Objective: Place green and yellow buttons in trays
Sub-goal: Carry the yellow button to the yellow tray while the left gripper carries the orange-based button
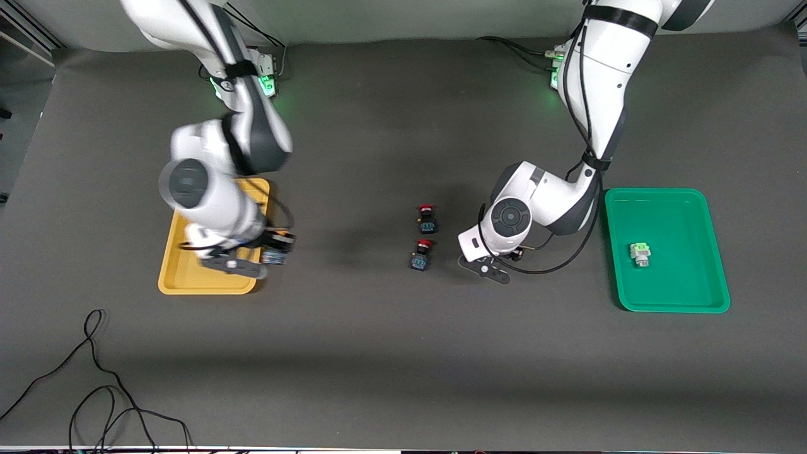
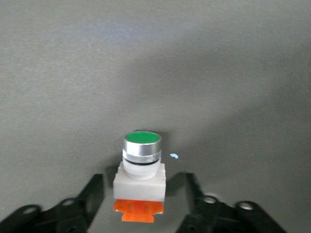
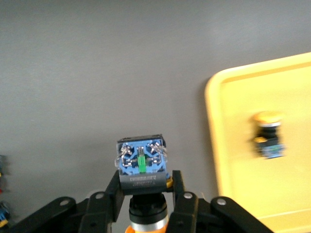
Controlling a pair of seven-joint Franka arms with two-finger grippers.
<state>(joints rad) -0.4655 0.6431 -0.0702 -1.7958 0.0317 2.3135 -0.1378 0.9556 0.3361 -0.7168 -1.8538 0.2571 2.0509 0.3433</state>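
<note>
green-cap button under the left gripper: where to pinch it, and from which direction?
Pinch the white square body, not the green cap or its round chrome collar. The button stands upright on the mat, cap up, so come straight down from above. The left gripper already straddles it, one finger at each flat side; those flat, parallel faces should seat better than the rounded collar.

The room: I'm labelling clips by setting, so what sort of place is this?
Probably a robotics lab bench: a grey mat under two arms, a yellow tray and green tray, and loose cables.
</note>
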